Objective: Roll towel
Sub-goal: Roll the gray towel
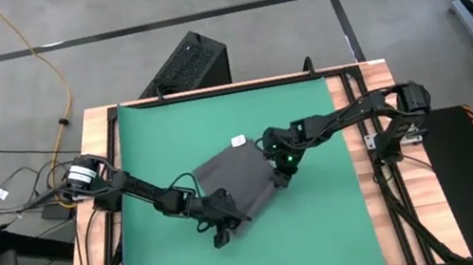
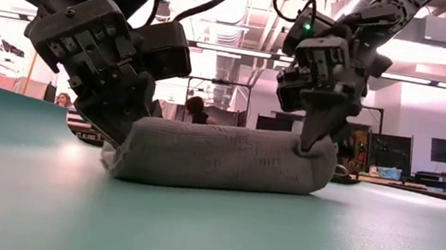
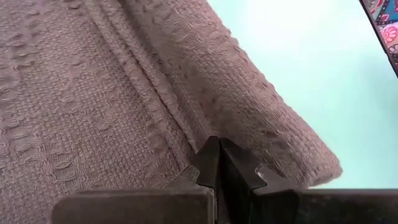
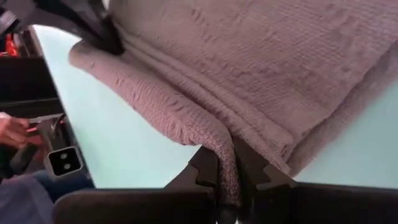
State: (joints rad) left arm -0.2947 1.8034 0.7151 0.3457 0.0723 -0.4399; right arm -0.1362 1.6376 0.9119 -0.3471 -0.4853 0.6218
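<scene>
**Both end effectors pinch the towel's rolled edge**

You have the towel [image 1: 242, 178] lying near the middle of the green mat [image 1: 149, 128], which covers most of the tabletop [image 1: 90, 236]. Seen from above, the dark grey cloth is a folded, angled patch, with its small white tag [image 1: 239, 140] at the far edge. From table height it shows as a thick, partly rolled bundle [image 2: 219, 157] resting flat on the mat.

Your left end effector [image 1: 223, 214] sits at the near-left end of the towel. In its wrist view the fingers [image 3: 211, 163] are pressed together with their tips at a ridge of the cloth [image 3: 112, 87]; whether any fabric is caught between them, you cannot tell from that view.

Your right end effector [image 1: 280, 173] is at the opposite end, on the towel's right side. Its fingers [image 4: 208, 171] are clamped on a fold of the cloth [image 4: 205, 81], a thin layer of fabric running down between them.

A person's hand [image 4: 12, 132] shows beyond the tabletop's edge in the right wrist view, and a person [image 2: 196, 108] sits in the room behind.
</scene>
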